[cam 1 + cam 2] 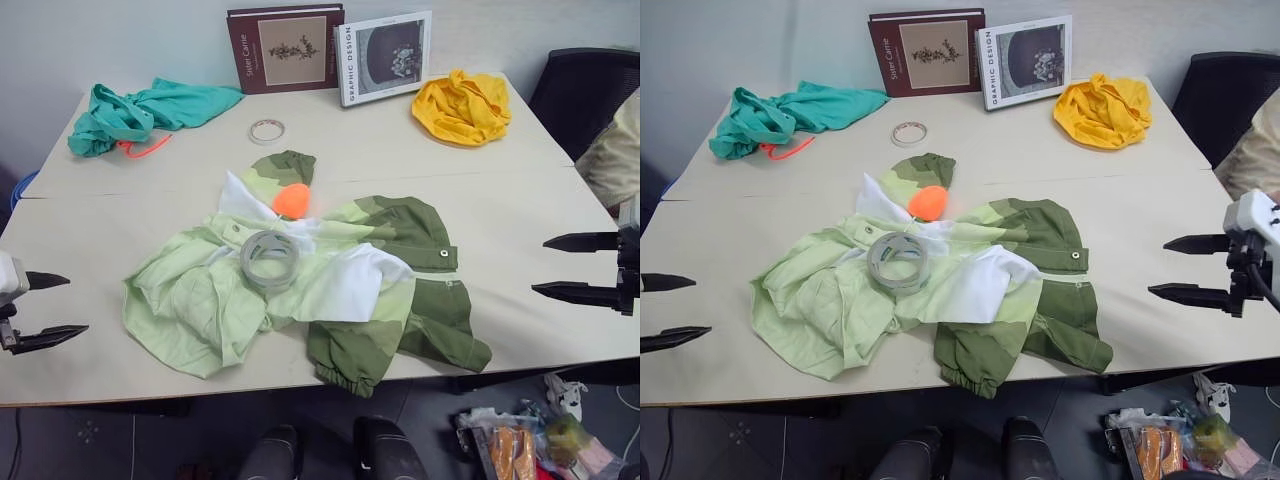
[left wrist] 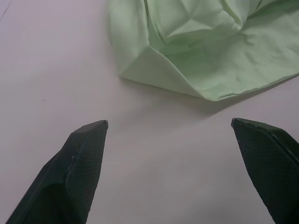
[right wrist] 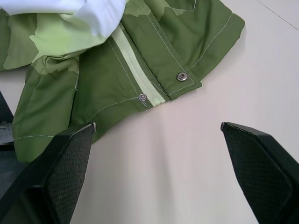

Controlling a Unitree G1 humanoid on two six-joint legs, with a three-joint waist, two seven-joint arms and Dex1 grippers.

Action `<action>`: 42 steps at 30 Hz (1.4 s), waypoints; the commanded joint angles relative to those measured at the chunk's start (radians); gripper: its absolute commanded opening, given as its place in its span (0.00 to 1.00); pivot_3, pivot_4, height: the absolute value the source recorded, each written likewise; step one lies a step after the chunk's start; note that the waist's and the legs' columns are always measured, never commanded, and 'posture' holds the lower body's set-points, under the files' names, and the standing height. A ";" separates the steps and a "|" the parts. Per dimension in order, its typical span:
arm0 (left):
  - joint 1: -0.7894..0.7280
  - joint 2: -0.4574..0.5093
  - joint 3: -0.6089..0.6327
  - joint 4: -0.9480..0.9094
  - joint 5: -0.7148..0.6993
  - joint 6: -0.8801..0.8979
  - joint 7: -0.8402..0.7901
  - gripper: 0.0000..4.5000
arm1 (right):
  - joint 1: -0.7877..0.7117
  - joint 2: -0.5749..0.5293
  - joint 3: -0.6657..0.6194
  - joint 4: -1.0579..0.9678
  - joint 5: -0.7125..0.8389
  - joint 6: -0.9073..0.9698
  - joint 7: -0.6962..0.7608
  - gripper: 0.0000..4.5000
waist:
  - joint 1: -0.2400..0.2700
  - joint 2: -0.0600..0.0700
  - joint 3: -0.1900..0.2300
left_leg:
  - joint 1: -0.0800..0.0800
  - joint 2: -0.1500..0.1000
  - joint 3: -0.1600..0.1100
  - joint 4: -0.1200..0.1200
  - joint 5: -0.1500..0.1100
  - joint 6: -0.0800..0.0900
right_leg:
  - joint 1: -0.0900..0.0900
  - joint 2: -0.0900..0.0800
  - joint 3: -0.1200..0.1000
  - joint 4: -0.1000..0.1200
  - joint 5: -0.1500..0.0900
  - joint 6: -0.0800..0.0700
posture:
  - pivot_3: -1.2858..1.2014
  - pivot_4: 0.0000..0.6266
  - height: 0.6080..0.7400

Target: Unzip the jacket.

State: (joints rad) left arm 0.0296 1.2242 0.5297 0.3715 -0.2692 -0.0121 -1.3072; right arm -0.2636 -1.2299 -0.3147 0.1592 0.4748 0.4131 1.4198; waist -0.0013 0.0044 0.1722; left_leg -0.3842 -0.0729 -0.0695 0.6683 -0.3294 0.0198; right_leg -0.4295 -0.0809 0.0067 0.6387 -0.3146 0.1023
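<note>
**Both pincers waiting wide open, jacket untouched**

The left pincer [image 1: 42, 310] is hovering over the table's [image 1: 560, 210] left edge with its fingers spread wide, holding and touching nothing; bare tabletop is lying between it and the jacket's pale green sleeve.

The jacket [image 1: 300, 290] is sprawling crumpled across the middle of the table, toward the near edge, with a grey tape roll [image 1: 269, 257] and an orange ball [image 1: 291, 200] sitting on top of it. Here the risk is gathering: I am judging that any tug on the cloth is likely to send the roll or the ball sliding off. The zipper pull is not showing among the folds, so a pincer is likely to be closing on loose fabric or a snap [image 3: 181, 76] instead, dragging the whole garment rather than opening it.

The right pincer [image 1: 588, 268] is hanging near the table's right edge, fingers equally far apart and empty, pointing at the olive hem just beside the snaps without touching it.
</note>
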 commanded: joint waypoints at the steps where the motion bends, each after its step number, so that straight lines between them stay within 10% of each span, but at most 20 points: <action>1: -0.009 0.001 0.003 -0.002 -0.011 -0.020 -0.012 0.99 | -0.006 0.008 -0.030 -0.010 0.008 -0.016 -0.006 1.00 | 0.000 0.000 0.000 | 0.000 0.000 0.000 0.000 0.000 0.000 | 0.000 0.000 0.000 0.000 0.000 0.000 | 0.52 0.24 1.00; 25: -0.131 -0.023 -0.018 -0.368 -0.305 0.442 -0.033 0.99 | -0.148 0.054 0.053 -0.135 0.001 -0.006 -0.090 1.00 | -0.003 0.000 0.000 | 0.000 0.000 0.000 0.003 0.000 0.000 | -0.001 0.000 0.000 0.005 0.000 0.000 | 0.52 0.24 1.00; 32: -0.170 -0.026 -0.118 -0.525 -0.286 0.448 -0.026 0.99 | -0.508 0.317 0.385 -0.371 0.029 0.078 -0.086 1.00 | -0.016 0.000 0.000 | 0.000 0.001 0.000 0.004 0.000 -0.002 | -0.001 0.002 0.000 0.005 0.000 0.000 | 0.52 0.24 1.00; 38: -0.186 -0.036 -0.199 -0.457 -0.186 0.344 -0.017 1.00 | -0.695 0.655 0.640 -0.273 -0.107 0.103 -0.204 0.56 | -0.026 0.000 0.000 | -0.004 0.000 0.000 0.007 0.000 -0.002 | -0.008 0.001 0.000 0.014 0.000 0.000 | 0.52 0.24 1.00; 42: -0.223 -0.051 -0.250 -0.423 -0.157 0.319 -0.006 1.00 | -0.741 0.800 0.773 -0.131 -0.259 -0.032 -0.228 0.56 | -0.025 -0.002 -0.001 | -0.006 -0.001 0.000 0.009 0.000 -0.002 | -0.010 0.001 0.000 0.016 0.000 -0.001 | 0.52 0.24 1.00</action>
State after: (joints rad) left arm -0.1761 1.1746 0.2767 -0.0569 -0.4351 0.3230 -1.3189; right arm -0.9808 -0.4367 0.4507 0.0109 0.2551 0.4264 1.2031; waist -0.0261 0.0021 0.1715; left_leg -0.3914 -0.0744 -0.0713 0.6789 -0.3293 0.0181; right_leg -0.4396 -0.0800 0.0060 0.6552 -0.3144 0.1016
